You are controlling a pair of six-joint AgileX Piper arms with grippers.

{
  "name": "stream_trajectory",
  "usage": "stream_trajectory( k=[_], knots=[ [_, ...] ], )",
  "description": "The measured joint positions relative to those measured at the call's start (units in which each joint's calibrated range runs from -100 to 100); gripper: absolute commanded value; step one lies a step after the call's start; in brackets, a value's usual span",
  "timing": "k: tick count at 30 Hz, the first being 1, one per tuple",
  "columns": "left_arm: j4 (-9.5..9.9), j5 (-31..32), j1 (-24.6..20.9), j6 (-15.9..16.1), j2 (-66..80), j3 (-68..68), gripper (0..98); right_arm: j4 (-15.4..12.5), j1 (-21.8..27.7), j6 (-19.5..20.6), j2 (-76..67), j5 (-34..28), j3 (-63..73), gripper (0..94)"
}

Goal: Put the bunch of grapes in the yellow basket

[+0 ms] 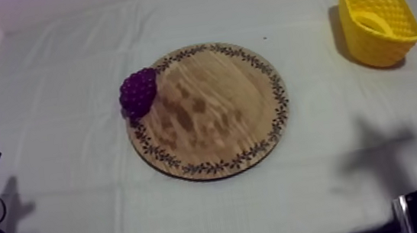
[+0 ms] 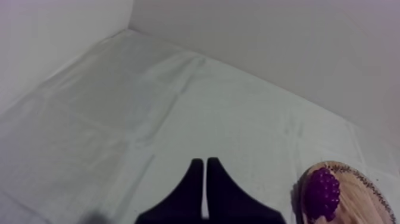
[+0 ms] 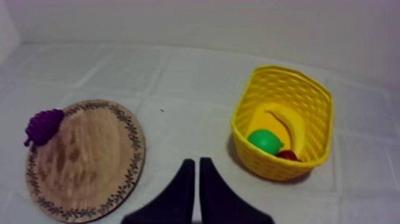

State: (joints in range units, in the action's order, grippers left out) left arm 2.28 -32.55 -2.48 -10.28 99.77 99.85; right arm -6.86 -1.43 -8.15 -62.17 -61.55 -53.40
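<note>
The bunch of grapes (image 1: 138,92) sits left of centre in the top view, on the left rim of the wooden board (image 1: 216,125), and seems to hang a little over the edge. The yellow basket (image 1: 382,50) stands well apart, in the upper right of the frame.

My left gripper (image 2: 204,164) has its fingers pressed together in a narrow wedge and holds nothing, with the grapes off to one side beyond it. My right gripper (image 3: 196,164) is closed the same way and empty, facing the cloth between board and basket.

My worries are these. A descent that is off-centre could push the grapes off the rim onto the cloth. The bumpy, rounded bunch may slip from a shallow pinch. The carry across the table is long, so a weak hold could drop it midway. The basket looks light, and a finger that clips its rim might tip or shove it.

I count one bunch of grapes, one board and one basket. In the basket are one banana (image 3: 286,122), one pear (image 3: 266,142) and one small red fruit (image 3: 288,155). There are two grippers.
</note>
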Motion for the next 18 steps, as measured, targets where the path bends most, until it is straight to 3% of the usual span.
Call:
stream_trajectory(
  k=[7,18],
  knots=[
    [0.0,0.0,0.0,0.0,0.0,0.0,0.0,-1.3,-4.2,3.8,16.5,-8.7,18.3,0.4],
    [0.0,0.0,0.0,0.0,0.0,0.0,0.0,0.5,-16.5,13.6,39.2,-23.5,39.9,0.4]
  ],
)
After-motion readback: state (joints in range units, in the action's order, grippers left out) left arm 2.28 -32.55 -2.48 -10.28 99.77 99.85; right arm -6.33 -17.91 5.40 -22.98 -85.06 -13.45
